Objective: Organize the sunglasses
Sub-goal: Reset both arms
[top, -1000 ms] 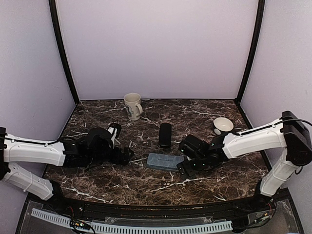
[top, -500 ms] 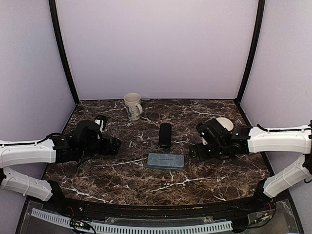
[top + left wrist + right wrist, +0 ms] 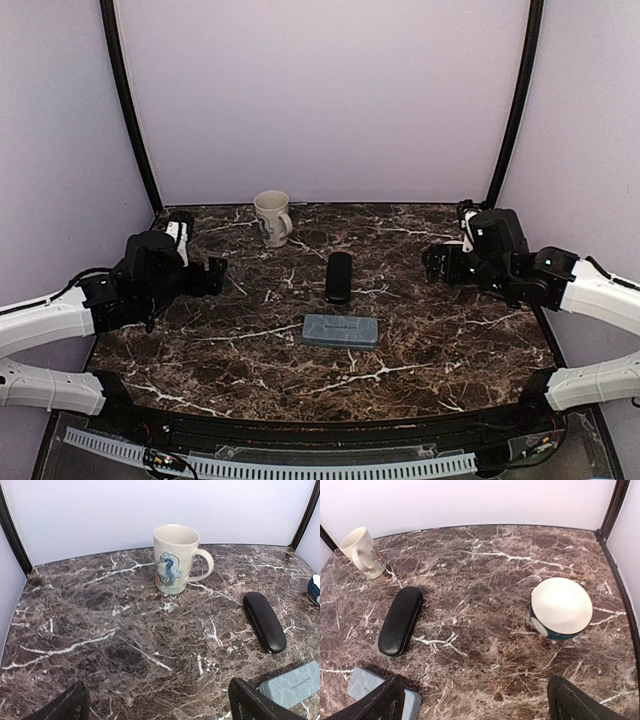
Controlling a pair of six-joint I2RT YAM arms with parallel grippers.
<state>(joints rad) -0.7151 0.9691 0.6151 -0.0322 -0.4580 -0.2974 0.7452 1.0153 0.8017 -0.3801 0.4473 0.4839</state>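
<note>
No sunglasses show in any view; both closed cases lie mid-table. The black oblong case lies lengthwise, with the grey-blue rectangular case just in front of it. My left gripper hovers open at the left, well away from both cases, nothing between its fingers. My right gripper hovers open at the right, also with nothing in it.
A cream mug with a blue figure stands at the back, left of centre. A white bowl with blue outside sits at the right, under my right arm. Purple walls enclose the marble table.
Both arms have pulled back from the grey-blue case, the left toward the left wall and the right toward the right wall. The cases have not moved.
</note>
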